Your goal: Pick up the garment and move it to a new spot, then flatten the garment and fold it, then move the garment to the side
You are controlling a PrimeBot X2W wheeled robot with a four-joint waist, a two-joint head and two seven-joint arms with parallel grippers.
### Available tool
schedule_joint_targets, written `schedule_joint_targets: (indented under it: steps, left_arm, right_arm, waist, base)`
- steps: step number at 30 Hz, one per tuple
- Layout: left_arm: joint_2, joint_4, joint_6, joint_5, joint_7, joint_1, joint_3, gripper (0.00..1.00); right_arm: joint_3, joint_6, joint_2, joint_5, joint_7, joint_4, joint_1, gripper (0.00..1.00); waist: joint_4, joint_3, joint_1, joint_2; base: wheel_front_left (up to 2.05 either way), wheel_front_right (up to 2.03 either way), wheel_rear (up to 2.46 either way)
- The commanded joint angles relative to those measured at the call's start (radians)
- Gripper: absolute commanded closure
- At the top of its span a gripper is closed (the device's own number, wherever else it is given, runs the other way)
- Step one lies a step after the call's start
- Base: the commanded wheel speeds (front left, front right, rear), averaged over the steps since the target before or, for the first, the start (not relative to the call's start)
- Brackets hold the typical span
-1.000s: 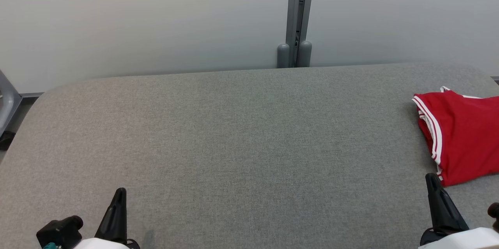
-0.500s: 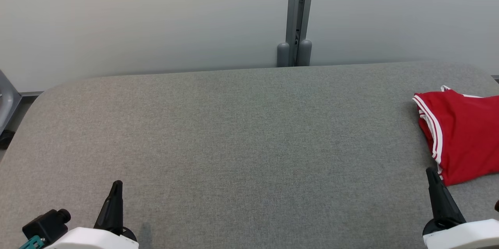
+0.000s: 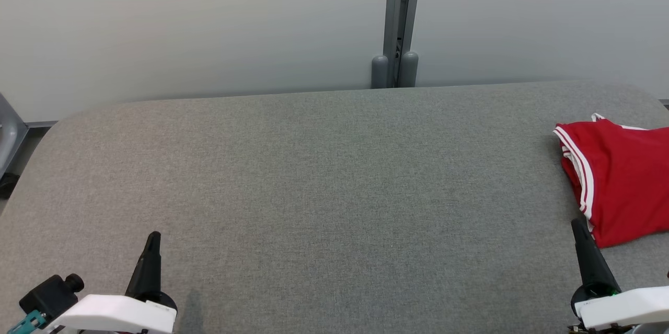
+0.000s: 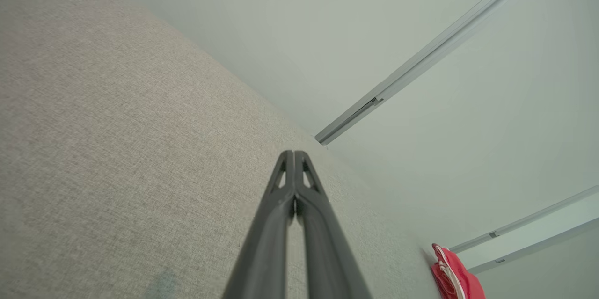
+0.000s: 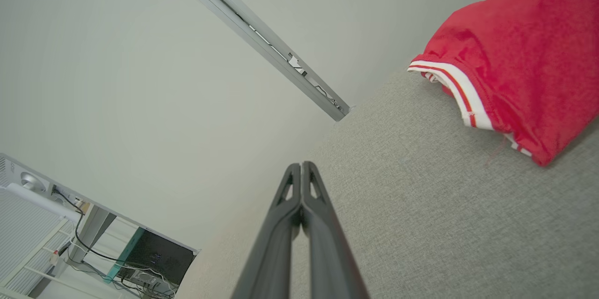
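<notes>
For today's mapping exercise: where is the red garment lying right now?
In the head view the red garment lies at the far right of the grey table, cut off by the picture's edge, just beyond the tip of the right claw.

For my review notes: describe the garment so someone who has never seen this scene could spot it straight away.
Start at the wide grey padded table before the pale wall. Follow it to its right end, where the garment lies folded near the right claw's tip. It is bright red with white-striped trim, against plain grey cloth all around.
</notes>
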Motion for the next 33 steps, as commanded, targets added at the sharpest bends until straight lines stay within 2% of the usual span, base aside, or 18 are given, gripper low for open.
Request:
schedule_joint_targets:
  steps: [1, 33]
  left_arm:
    - [0.001, -0.003, -0.012, -0.038, 0.008, -0.032, 0.016, 1.0]
    - [-0.05, 0.045, -0.078, -0.318, 0.075, -0.09, 0.092, 1.0]
  right_arm:
    - [-0.002, 0.0, -0.01, 0.043, 0.007, 0.0, -0.03, 1.0]
    - [-0.009, 0.0, -0.012, 0.366, 0.046, 0.073, -0.091, 1.0]
  waist:
    - [0.0, 0.001, 0.0, -0.0001]
    - [0.0, 0.01, 0.0, -0.0001]
  base:
    - [0.0, 0.0, 0.0]
    - [0.0, 0.0, 0.0]
